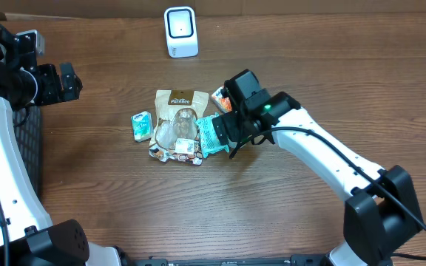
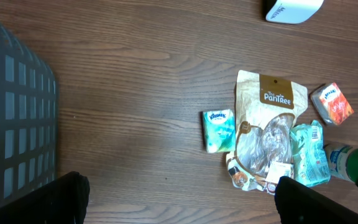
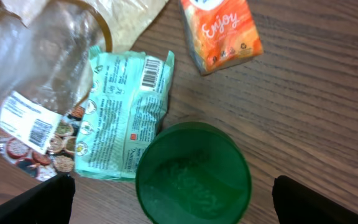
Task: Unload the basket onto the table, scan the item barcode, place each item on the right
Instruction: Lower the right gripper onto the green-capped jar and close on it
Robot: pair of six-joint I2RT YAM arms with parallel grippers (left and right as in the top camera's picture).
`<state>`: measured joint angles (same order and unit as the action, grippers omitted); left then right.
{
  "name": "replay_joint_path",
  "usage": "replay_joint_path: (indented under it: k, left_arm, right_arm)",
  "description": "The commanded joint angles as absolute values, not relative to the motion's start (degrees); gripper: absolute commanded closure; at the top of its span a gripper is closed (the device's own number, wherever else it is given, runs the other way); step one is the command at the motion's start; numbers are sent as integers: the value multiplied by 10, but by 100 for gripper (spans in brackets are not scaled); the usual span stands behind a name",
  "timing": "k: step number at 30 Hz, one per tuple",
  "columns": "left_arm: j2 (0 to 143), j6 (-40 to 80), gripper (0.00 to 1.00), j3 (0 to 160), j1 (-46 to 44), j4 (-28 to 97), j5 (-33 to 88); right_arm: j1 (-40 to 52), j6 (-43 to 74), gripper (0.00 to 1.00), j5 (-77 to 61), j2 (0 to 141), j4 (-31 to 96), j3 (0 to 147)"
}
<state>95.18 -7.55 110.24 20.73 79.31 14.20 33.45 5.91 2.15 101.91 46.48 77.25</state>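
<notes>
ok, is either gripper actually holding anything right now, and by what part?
Nothing is held. The right gripper is open, with the green cap between its fingers but clear of both. The left gripper is open and empty.

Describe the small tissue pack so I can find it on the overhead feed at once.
Start at the white scanner at the far edge of the table and drop to mid-table. The tissue pack lies leftmost among the items there, beside the brown pouch. It is a Kleenex-branded pack; the mint-green packet sits on the opposite side.
</notes>
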Motion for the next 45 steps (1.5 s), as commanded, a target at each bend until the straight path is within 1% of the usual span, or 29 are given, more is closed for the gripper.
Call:
replay_joint_path:
  k: [1, 13, 16, 22, 25, 29, 33, 36, 38, 42, 45]
  left_arm:
    - [954, -86, 1, 1107, 206, 793, 146]
    - [954, -86, 0, 1107, 206, 793, 146]
    - [954, -86, 0, 1107, 206, 793, 146]
    - [954, -86, 0, 1107, 206, 793, 146]
    - [954, -86, 0, 1107, 206, 793, 146]
    - [954, -86, 1, 1107, 206, 793, 146]
    - [954, -86, 1, 1107, 206, 793, 146]
    - [954, -86, 0, 1107, 206, 793, 146]
    - [954, -86, 1, 1107, 206, 793, 146]
    - [954, -86, 0, 1107, 206, 793, 146]
    - [954, -86, 0, 1107, 206, 793, 146]
  right_arm:
    - [337, 55, 0, 60, 1032, 461, 788]
    - [337, 53, 0, 85, 1056, 451, 787]
    - [337, 53, 3, 85, 1066, 450, 787]
    - [337, 53, 12, 85, 1068, 446, 787]
    - [337, 53, 23, 86, 1068, 446, 787]
    - [337, 53, 35, 86, 1068, 446, 787]
    - [337, 46, 38, 86, 1068, 442, 789]
    - [337, -4, 41, 85, 1067, 446, 793]
    - [337, -60, 45, 80, 1067, 453, 793]
    - [337, -181, 48, 41, 1067, 479, 793]
    - [337, -238, 52, 24, 1067, 500, 793]
